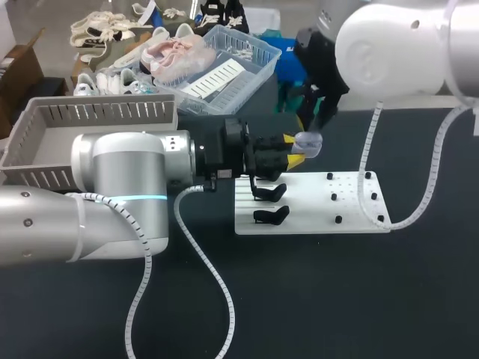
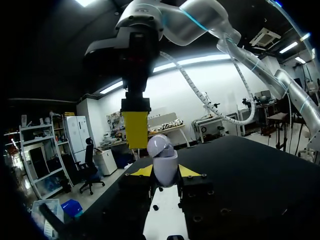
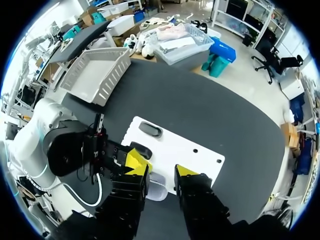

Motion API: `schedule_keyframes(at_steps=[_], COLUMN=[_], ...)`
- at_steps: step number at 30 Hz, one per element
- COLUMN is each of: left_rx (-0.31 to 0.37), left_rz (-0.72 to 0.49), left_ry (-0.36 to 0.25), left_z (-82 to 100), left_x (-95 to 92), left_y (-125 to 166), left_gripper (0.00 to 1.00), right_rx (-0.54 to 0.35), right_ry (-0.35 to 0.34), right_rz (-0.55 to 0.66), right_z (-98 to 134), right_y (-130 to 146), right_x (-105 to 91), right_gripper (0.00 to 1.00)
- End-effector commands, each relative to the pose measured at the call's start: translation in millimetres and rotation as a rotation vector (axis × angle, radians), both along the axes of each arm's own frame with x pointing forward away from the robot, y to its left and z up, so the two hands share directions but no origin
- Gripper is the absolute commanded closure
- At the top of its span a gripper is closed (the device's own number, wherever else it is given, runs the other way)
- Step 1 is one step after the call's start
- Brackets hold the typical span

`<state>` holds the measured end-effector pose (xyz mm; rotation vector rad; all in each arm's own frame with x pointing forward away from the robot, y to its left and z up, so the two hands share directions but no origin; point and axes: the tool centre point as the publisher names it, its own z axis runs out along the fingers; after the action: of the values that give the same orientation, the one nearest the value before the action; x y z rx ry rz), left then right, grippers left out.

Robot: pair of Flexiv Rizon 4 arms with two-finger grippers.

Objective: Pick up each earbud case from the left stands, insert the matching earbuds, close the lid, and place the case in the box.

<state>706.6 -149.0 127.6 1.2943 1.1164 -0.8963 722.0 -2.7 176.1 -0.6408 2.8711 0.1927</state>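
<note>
A pale translucent earbud case [image 1: 308,140] with its lid up is held over the white board [image 1: 314,213], with my left gripper [image 1: 298,152] shut on its body. In the left wrist view the case [image 2: 166,167] stands between the yellow tips of that gripper [image 2: 165,175]. My right gripper [image 1: 314,123] hangs straight above it, and one of its yellow fingers [image 2: 136,129] is beside the lid. In the right wrist view the right gripper [image 3: 161,167] is open, with the case [image 3: 157,187] below the gap. Two black stands [image 1: 269,193] [image 1: 271,217] on the board's left are bare.
Small dark pieces [image 1: 334,197] dot the board's right half. A grey slotted box [image 1: 97,112] stands at the back left, behind my left arm. A white basket [image 1: 247,63] with shoes sits at the far edge. A white cable [image 1: 419,202] loops over the board's right end.
</note>
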Motion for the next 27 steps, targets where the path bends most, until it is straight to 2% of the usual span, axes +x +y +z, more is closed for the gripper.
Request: schedule_keyframes(at_steps=[1,15,19,27], left_rx=[-0.001,-0.001,0.008,0.043], left_rz=[0.005,0.005,0.047,0.154], left_ry=[-0.002,-0.002,-0.022,-0.071], left_z=[-0.2,-0.2,4.6,15.6], left_x=[-0.6,-0.6,8.8,28.1], left_y=[-1,-1,15,58], left_gripper=[1.0,1.0,1.0,1.0], right_rx=[0.008,0.082,0.122,0.123], right_ry=[-0.028,-0.099,-0.118,-0.126], right_rz=[-0.01,-0.038,-0.035,-0.043], right_z=[-1,16,19,15], right_y=[-3,-2,-2,-5], right_x=[-12.4,-27.8,-32.8,-37.0], right_gripper=[0.69,0.67,0.67,0.65])
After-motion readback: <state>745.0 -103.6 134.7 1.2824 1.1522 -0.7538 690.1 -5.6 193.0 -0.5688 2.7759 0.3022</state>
